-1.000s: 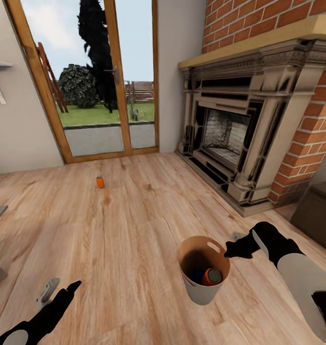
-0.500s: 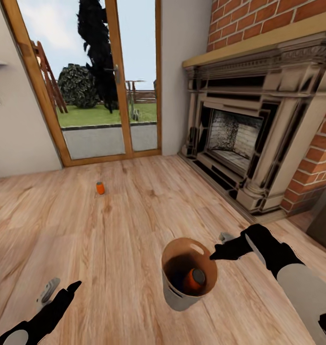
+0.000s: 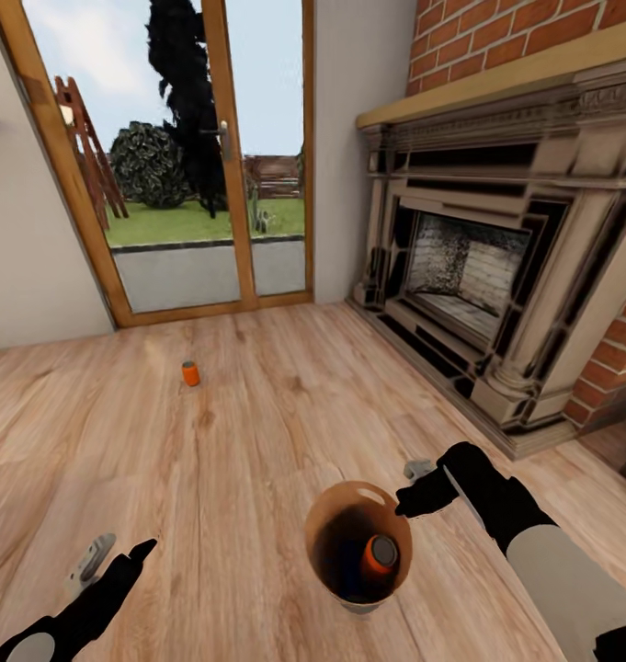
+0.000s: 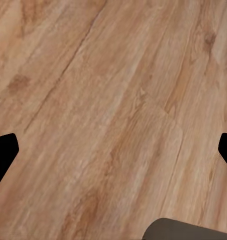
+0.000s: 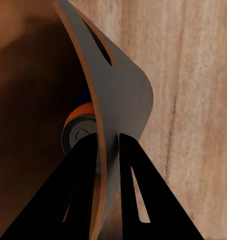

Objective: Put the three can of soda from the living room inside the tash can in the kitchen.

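Right gripper [image 3: 414,492] pinches tash can [image 3: 335,524] rim, lower centre of head view; thin wall between fingers [image 5: 138,190]. Pail looks light, stiff, prone to swing; rim hold suits. Two soda cans [image 3: 379,553] inside. Another soda can [image 3: 191,373] upright on floor [image 3: 257,432], centre-left: light, rigid, smooth; grip mid-body. Left gripper [image 3: 110,563] spread, empty.

Light wood plank floor [image 3: 257,432]; brick fireplace [image 3: 496,276]; wood-framed glass doors [image 3: 175,156].

The pale grey trash pail [image 3: 358,552], brown inside and tipped toward me, hangs above the plank floor by its rim with one orange and one dark blue soda can [image 3: 379,554] lying in it, while another orange can [image 3: 191,373] stands upright near the glass doors.
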Robot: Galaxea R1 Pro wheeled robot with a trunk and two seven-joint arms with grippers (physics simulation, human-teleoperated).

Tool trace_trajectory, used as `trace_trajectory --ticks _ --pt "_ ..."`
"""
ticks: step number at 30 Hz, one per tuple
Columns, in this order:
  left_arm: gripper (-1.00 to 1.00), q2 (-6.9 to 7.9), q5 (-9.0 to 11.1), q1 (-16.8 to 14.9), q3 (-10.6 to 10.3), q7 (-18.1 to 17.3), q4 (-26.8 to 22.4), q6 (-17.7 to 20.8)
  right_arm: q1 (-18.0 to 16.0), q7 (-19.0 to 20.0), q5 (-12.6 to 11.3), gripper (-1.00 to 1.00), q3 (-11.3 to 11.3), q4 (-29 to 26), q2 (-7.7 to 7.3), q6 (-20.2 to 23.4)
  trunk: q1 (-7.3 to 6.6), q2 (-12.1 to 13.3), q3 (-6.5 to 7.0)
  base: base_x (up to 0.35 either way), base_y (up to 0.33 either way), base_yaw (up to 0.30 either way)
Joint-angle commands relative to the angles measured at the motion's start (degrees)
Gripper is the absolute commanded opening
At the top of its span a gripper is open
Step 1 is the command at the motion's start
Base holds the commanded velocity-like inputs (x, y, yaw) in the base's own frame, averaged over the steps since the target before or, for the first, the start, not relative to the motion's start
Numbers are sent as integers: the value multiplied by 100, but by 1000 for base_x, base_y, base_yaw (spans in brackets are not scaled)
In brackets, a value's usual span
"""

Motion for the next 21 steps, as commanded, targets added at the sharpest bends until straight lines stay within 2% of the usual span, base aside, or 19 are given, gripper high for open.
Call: trace_trajectory --ticks 1,6,16,18,21 --pt "100 0 0 0 0 0 1 0 -9 15 -233 -100 -8 165 7 73 -1 0 1 346 2 0" --pt "100 0 0 0 0 0 -1 0 -25 -23 -256 -100 -1 471 10 73 -1 0 1 347 1 0" --pt "100 0 0 0 0 3 1 0 -61 -23 -294 -100 -44 461 4 73 -1 0 1 347 48 0" --pt "100 6 0 0 0 0 6 2 -71 -26 -292 -100 -225 460 3 73 -1 0 1 334 150 0" --pt "100 8 0 0 -1 0 14 7 -72 -24 -295 -100 -378 460 2 73 -1 0 1 324 194 0"
